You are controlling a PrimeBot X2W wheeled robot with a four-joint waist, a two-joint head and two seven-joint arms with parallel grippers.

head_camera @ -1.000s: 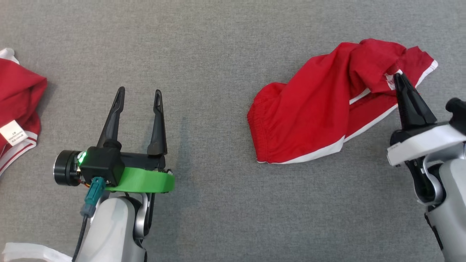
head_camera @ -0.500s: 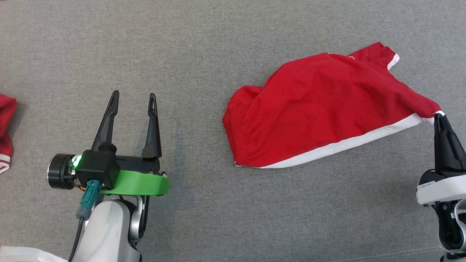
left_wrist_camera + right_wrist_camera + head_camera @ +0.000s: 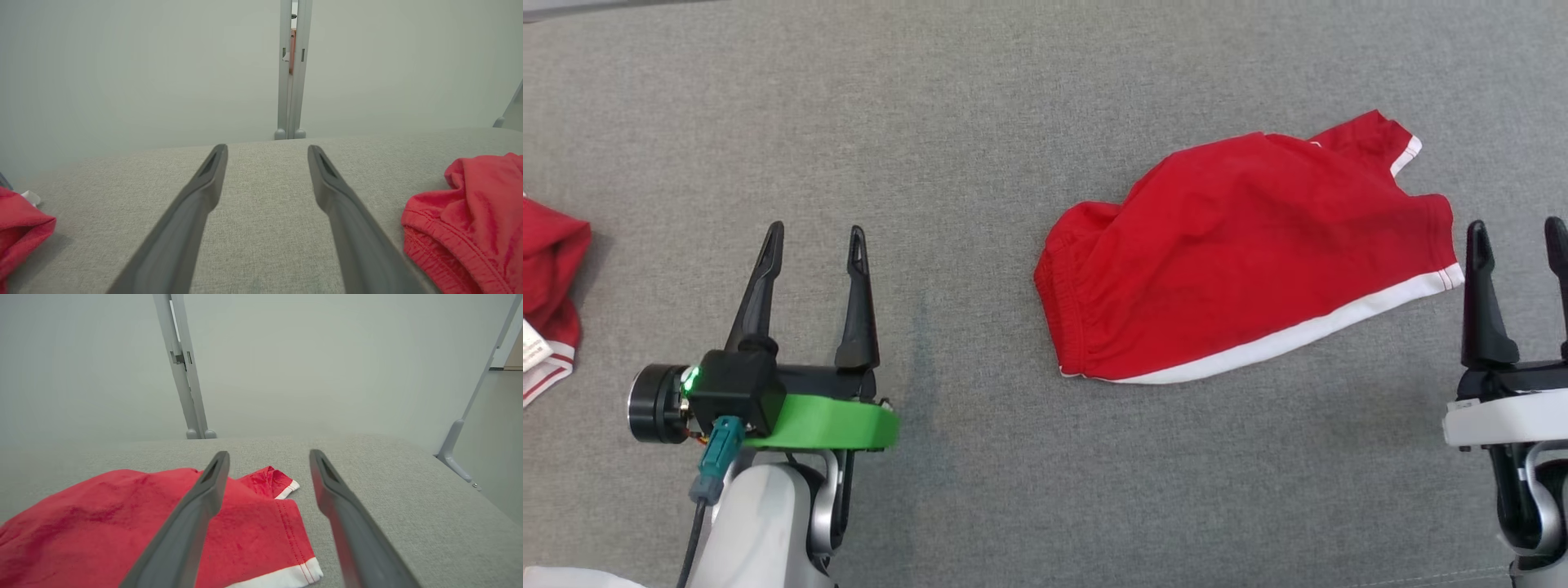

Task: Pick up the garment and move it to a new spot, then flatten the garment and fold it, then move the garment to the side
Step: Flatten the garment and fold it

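Observation:
The garment (image 3: 1241, 261) is a pair of red shorts with white trim, lying spread on the grey fabric surface right of centre. Its leg hem (image 3: 282, 575) lies just left of my right gripper (image 3: 1517, 237), which stands open and holds nothing. The shorts' elastic waistband (image 3: 433, 241) shows at the right edge of the left wrist view. My left gripper (image 3: 812, 242) is open over bare fabric, well to the left of the shorts and apart from them.
A second red garment with white stripes and a label (image 3: 547, 286) lies at the far left edge (image 3: 20, 232). Grey frame posts (image 3: 182, 367) stand behind the surface's far edge. Another post (image 3: 470, 416) slants beyond its right edge.
My right gripper has opened and let go of the shorts' hem. The hem has dropped flat and the gripper now sits just right of it. The camera shifted slightly.

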